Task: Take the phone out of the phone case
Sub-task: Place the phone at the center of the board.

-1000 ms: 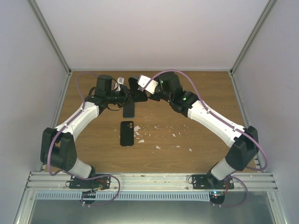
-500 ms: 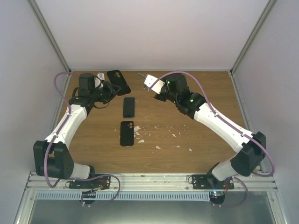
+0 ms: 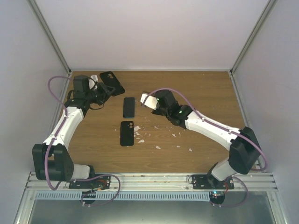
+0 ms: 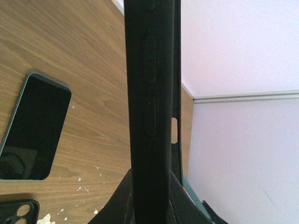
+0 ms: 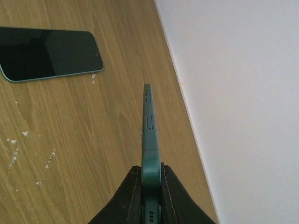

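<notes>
Since a second ago the arms have parted from their meeting at the back middle of the wood-grain counter. The left hand has swung to the far left corner, pinching the matte black rubbery phone case, and the right hand has dropped toward the centre, pinching the slim dark green phone, which is now out of the case. The phone stands on its thin rounded edge above the counter with its long axis running straight out from the fingers, and the case's button-ridged side faces its hand, crosswise to the fingers.
</notes>
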Tool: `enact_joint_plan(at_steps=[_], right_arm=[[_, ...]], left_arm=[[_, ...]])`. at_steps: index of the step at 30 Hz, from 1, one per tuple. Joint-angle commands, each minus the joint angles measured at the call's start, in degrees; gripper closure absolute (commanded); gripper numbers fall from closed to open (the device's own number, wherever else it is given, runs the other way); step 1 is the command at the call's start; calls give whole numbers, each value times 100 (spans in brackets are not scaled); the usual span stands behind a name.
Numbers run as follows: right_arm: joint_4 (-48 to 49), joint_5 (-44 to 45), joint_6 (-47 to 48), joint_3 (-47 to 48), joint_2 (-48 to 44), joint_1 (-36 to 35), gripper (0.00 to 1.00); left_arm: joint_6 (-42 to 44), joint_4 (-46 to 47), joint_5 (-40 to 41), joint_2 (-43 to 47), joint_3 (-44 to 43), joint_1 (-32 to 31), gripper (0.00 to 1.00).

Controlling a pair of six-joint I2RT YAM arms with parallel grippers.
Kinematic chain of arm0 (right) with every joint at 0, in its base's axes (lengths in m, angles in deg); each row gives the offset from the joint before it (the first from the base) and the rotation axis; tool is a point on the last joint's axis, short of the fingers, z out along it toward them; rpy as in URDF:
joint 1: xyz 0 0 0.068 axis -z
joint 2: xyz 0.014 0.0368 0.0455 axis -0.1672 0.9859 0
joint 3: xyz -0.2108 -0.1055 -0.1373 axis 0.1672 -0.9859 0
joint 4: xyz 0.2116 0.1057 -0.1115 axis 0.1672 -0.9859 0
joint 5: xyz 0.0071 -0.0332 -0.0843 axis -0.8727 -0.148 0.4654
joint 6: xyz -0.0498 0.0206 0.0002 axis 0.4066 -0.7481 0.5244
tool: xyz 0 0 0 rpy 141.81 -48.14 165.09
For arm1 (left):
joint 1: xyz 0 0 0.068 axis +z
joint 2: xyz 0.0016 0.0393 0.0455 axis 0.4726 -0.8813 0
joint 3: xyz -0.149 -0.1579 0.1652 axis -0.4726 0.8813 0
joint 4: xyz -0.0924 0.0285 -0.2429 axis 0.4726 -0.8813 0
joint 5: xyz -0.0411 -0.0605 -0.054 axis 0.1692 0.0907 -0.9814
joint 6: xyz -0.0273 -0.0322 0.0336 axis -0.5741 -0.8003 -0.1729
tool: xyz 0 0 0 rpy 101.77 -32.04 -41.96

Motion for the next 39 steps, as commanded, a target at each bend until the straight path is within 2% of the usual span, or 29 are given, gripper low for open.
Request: enact_joint_plan(at_steps=[1,24,39], right_arm=[[911,641,236,-76,309,-146,100],[2107,1504,648,-136,2219,-444,100],[2500,1742,452,-561,2692,-758,97]], left_arm=[[-49,331,-57,182,65,69,100],[-30,272,-158,213,120,308,100],[-59,277,-154,227,171,323,100]])
